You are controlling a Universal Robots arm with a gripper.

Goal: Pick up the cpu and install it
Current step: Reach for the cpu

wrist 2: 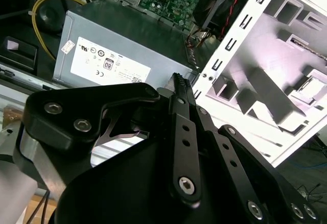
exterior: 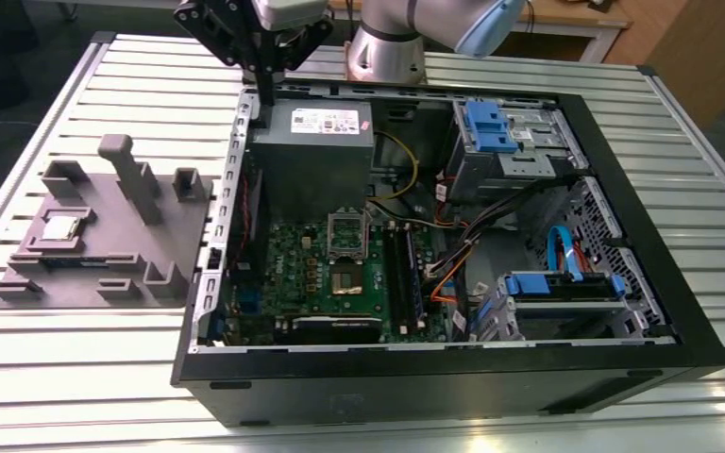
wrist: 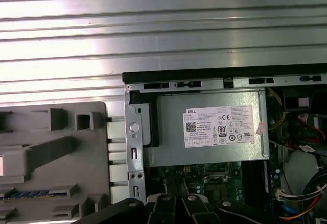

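The cpu (exterior: 63, 226), a small silver square chip, lies in a recess of the grey moulded plate (exterior: 98, 236) on the exterior view's left. My gripper (exterior: 261, 99) hangs high above the back edge of the open computer case (exterior: 463, 377), well away from the cpu. Its black fingers (wrist 2: 178, 81) are shut together with nothing between them, and their tips also show in the first wrist view (wrist: 176, 201). Inside the case lies the green motherboard (exterior: 337, 274) with its square metal-framed socket (exterior: 347, 229).
A large grey box with a white label (exterior: 312, 142) sits below the gripper, beside the case's metal wall (wrist: 134, 147). Blue drive brackets (exterior: 489, 127) and cables (exterior: 463, 255) crowd the case's right half. Upright blocks (exterior: 129, 175) stand on the plate. The ribbed metal table (exterior: 86, 377) surrounds everything.
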